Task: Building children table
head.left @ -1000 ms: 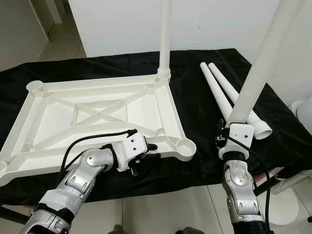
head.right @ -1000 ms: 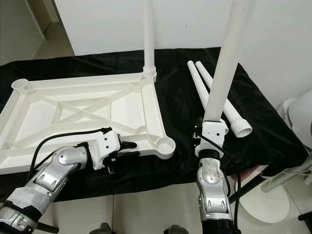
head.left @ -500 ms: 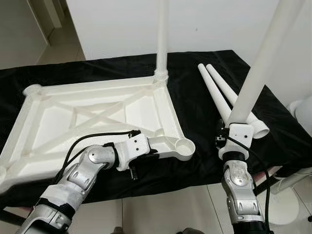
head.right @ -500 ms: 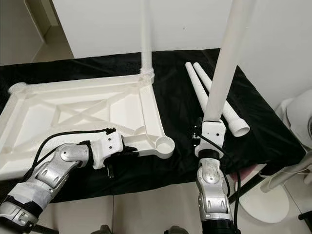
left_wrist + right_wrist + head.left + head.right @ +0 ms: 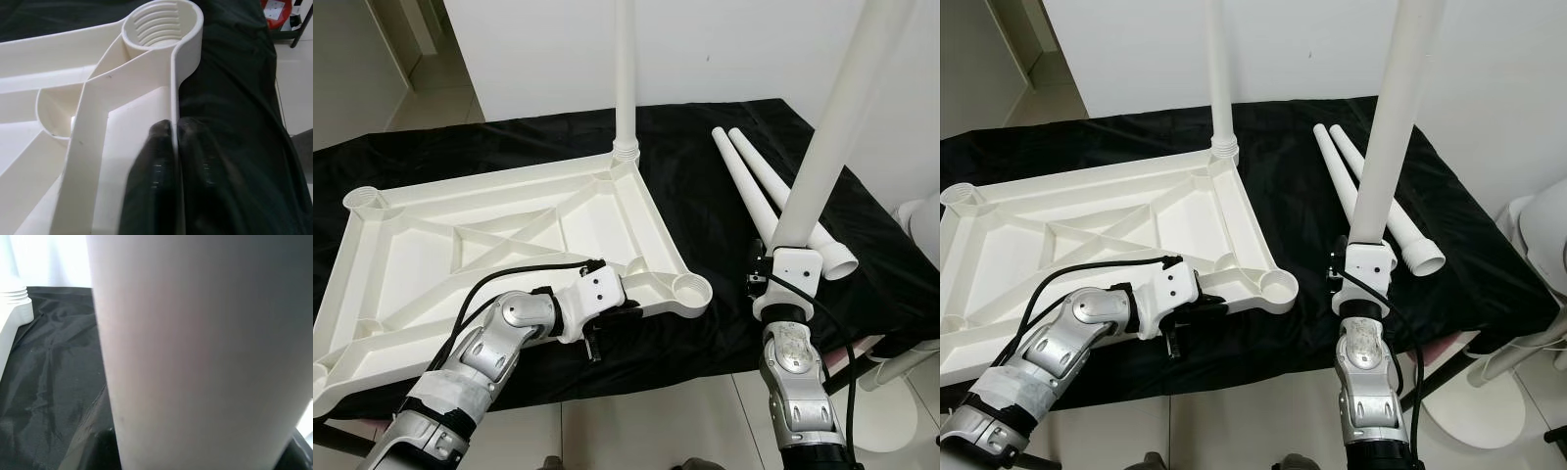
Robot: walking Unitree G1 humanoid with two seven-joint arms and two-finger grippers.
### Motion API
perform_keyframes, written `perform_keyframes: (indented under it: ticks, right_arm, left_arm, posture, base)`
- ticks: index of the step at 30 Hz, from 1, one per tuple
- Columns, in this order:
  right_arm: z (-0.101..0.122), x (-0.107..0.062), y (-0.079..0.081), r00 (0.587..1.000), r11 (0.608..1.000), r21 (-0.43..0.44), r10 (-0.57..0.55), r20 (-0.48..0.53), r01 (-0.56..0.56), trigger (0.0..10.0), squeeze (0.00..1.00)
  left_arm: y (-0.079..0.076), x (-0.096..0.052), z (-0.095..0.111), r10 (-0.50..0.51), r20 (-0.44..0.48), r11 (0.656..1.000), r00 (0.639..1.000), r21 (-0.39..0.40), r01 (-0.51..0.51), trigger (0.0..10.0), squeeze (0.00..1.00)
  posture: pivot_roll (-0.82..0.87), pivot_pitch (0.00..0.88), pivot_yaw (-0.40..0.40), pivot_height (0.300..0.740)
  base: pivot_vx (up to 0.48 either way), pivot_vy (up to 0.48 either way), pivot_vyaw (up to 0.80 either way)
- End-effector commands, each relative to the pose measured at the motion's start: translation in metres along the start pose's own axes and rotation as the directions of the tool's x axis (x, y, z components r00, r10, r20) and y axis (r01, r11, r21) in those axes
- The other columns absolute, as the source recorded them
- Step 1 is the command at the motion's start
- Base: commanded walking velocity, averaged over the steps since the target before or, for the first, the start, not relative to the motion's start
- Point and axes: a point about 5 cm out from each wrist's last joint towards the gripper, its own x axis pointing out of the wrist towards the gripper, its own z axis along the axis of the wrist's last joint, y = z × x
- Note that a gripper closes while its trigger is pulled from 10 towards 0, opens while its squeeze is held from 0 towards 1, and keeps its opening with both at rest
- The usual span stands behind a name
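A white plastic tabletop (image 5: 411, 257) lies upside down on the black cloth. One white leg (image 5: 626, 78) stands screwed into its far right corner. My left gripper (image 5: 173, 129) is shut on the tabletop's near rim, just short of the empty threaded socket (image 5: 164, 24) at the near right corner (image 5: 690, 289). My right gripper (image 5: 790, 257) is shut on a second white leg (image 5: 832, 127), held upright to the right of that corner; this leg (image 5: 195, 342) hides the fingers. Two loose legs (image 5: 745, 181) lie side by side on the cloth at the right.
The black cloth (image 5: 705, 196) covers a low table whose front edge runs just below my grippers. A white wall stands behind. A round white object (image 5: 925, 225) and a white base (image 5: 1474, 401) stand on the tiled floor at the right.
The tabletop has turned anticlockwise about its near right corner: the standing leg and the far left corner shifted left. My left gripper moved slightly right along with the rim. The right arm held still.
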Motion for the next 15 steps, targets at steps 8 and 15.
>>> perform_keyframes:
  ticks: [8,15]
  right_arm:
    - [0.007,0.001,0.003,1.000,0.999,0.034,0.001,0.029,-0.002,10.0,0.00]
    - [0.013,0.004,0.002,0.998,0.998,0.061,0.002,0.058,-0.006,10.0,0.00]
  left_arm:
    - [-0.008,0.000,0.002,-0.054,0.027,0.998,0.998,-0.024,0.054,10.0,1.00]
    - [0.007,-0.018,0.019,-0.029,0.138,0.996,0.990,-0.078,0.040,10.0,0.00]
  posture:
    - [0.00,0.000,0.060,0.740]
    - [0.01,0.000,0.051,0.740]
  base:
    - [0.000,0.000,0.00]
    - [0.000,0.000,0.00]
